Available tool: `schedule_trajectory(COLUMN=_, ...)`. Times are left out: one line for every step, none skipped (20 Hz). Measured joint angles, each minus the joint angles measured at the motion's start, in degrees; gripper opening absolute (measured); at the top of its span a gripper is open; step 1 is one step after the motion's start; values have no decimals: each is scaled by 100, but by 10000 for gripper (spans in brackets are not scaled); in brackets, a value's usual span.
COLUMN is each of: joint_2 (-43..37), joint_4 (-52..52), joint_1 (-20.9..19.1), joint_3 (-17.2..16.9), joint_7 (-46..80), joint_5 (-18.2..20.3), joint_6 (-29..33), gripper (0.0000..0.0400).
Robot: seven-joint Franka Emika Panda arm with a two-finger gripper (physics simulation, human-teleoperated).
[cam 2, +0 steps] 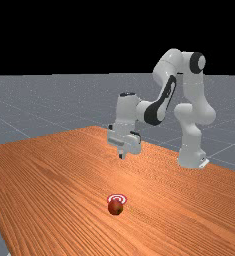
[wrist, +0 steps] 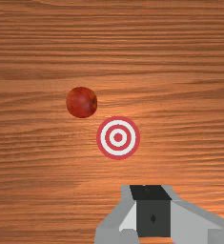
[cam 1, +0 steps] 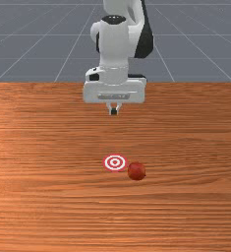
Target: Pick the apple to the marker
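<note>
Over the table, the gripper hangs with its jaws closed together; the apple sits just beside the marker.

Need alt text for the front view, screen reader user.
A round red apple rests on an orange-brown wooden table, on the front view's right of a flat red-and-white bullseye marker. Beyond both, the closed, empty gripper of a white and grey robot arm hangs above the wood.
</note>
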Motion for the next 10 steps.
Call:
schedule_trajectory(joint_2=167, joint_4=247, joint_1=58, joint_3=50, joint_7=17, joint_5=18, joint_6=-27, gripper=157)
schedule_trajectory(joint_2=354, joint_4=488, joint_1=109, joint_3=90, joint_7=54, joint_5=21, joint_6=-47, gripper=252)
schedule_trajectory(joint_2=578, joint_4=753, joint_1=176, joint_3=141, joint_7=100, joint_5=-2, joint_6=-60, gripper=310)
schedule_trajectory(joint_2=784, joint_4=995, joint_1=253, joint_3=191, joint_7=133, joint_5=-16, joint_6=-68, gripper=346)
schedule_trajectory(joint_2=974, joint_4=1245, joint_1=314, joint_3=228, joint_7=152, joint_5=-23, joint_6=-74, gripper=367)
schedule_trajectory(joint_2=1153, joint_4=1490, joint_1=354, joint_3=248, joint_7=165, joint_5=-26, joint_6=-77, gripper=380)
schedule_trajectory(joint_2=1330, joint_4=1728, joint_1=372, joint_3=256, joint_7=176, joint_5=-22, joint_6=-82, gripper=388)
schedule_trajectory(joint_2=1540, joint_4=1992, joint_1=378, joint_3=256, joint_7=181, joint_5=-18, joint_6=-98, gripper=393)
schedule_trajectory(joint_2=1737, joint_4=2219, joint_1=381, joint_3=249, joint_7=203, joint_5=-13, joint_6=-160, gripper=396)
schedule_trajectory(joint_2=1952, joint_4=2482, joint_1=386, joint_3=234, joint_7=246, joint_5=-8, joint_6=-305, gripper=397)
